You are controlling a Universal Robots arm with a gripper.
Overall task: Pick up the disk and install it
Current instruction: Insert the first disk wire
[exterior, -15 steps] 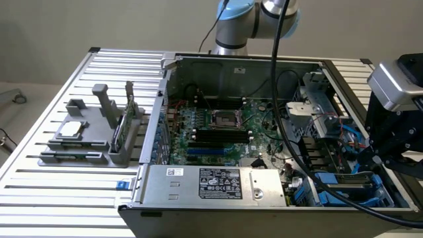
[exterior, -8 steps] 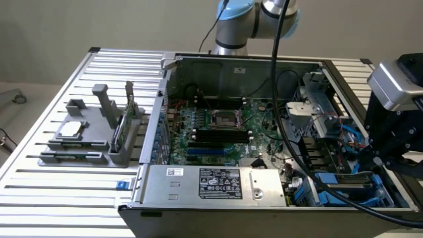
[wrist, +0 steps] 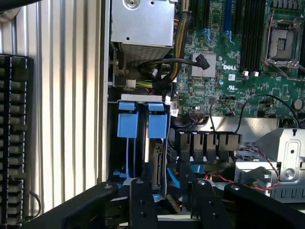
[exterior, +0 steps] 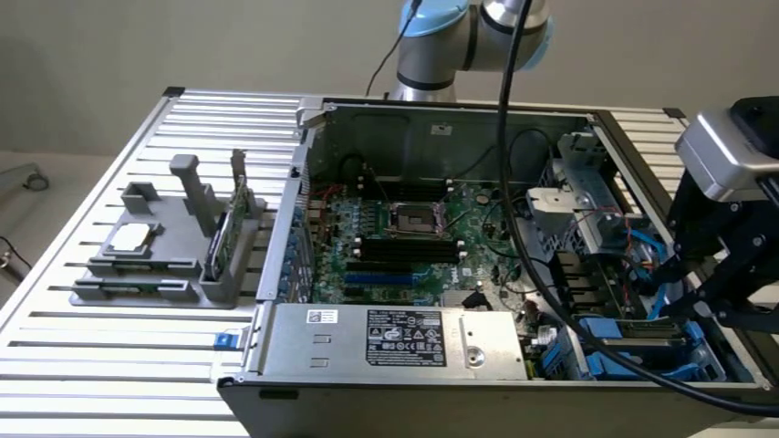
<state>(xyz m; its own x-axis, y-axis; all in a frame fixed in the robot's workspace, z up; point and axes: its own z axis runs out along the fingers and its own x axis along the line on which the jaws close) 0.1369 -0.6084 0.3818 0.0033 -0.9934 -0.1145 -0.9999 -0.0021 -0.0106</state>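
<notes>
Colours as I read them from my station. Tabletop (exterior: pixel 73 356): silver, ribbed in parallel slats. Circuit board (exterior: pixel 420 228): green, with black and blue slots. Power supply (exterior: pixel 314 351): plain silver, carrying a black label with white print. Stand (exterior: pixel 171 251): flat grey. Arm (exterior: pixel 444 36): pale blue and silver. Disk (wrist: pixel 157 126): bright blue carrier. My pincer (wrist: pixel 170 191): black. Cable (exterior: pixel 517 228): black.

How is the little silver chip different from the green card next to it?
The silver chip is square; the green card is long and thin. The chip lies flat, while the card stands on its edge. The chip is shiny silver; the card is green. Both sit on the grey holder, outside the computer case.
</notes>
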